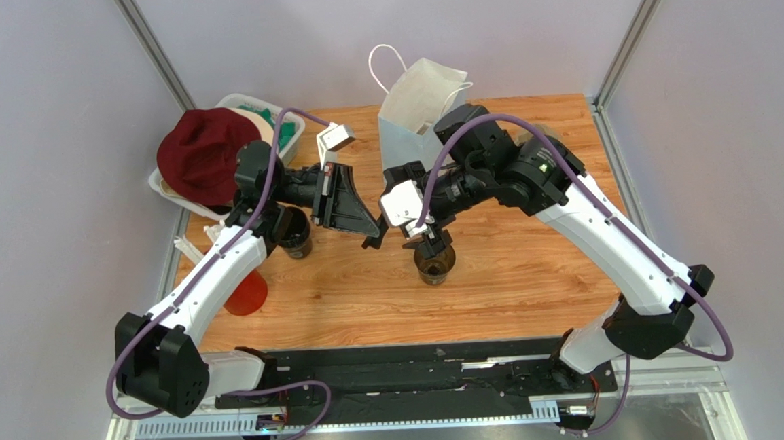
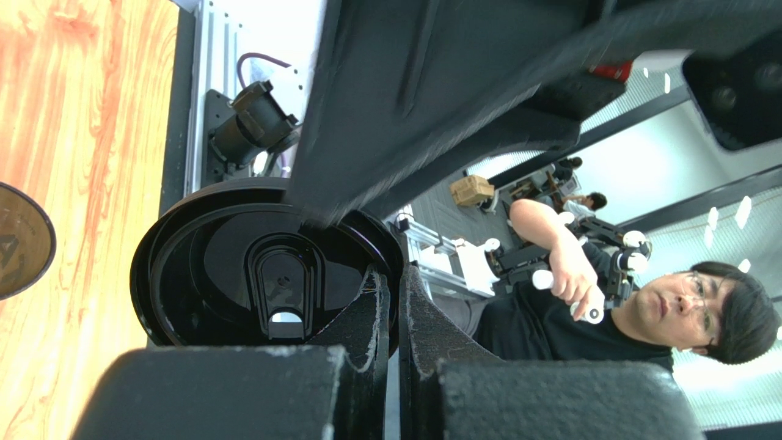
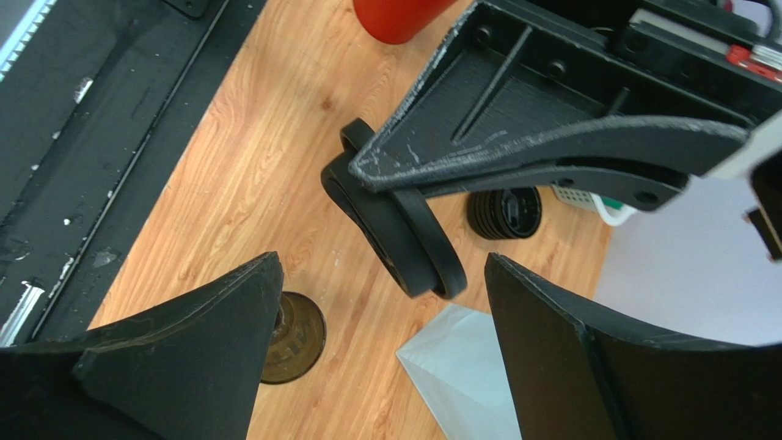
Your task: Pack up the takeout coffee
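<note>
The wooden table [image 1: 532, 262] is carrying everything, and both arms are reaching in over its middle. A pale-blue paper bag [image 1: 411, 127] is standing at the far edge near the centre, its white handles sticking up. At the far-left corner a white basket [image 1: 296, 136] is sitting with a maroon cap [image 1: 203, 150] lying over it. A red cup [image 1: 246, 295] is standing near the left edge, towards the near side, partly under the left arm. The takeout coffee [image 1: 436, 265], a small dark cup with a brownish inside, is standing upright and uncovered about mid-table, a little towards the near edge, well in front of the bag and outside it. The right end effector [image 3: 381, 275] is hanging right over this cup with its fingers spread wide apart and gripping nothing. A short stack of black lids [image 1: 295, 236] is sitting left of centre, beside the left arm. The left end effector [image 1: 369, 229] is pinching a single black sip lid [image 2: 266, 275] by its rim, fingers pressed together on it, and is holding it tilted in the air just left of the cup, not touching it.
</note>
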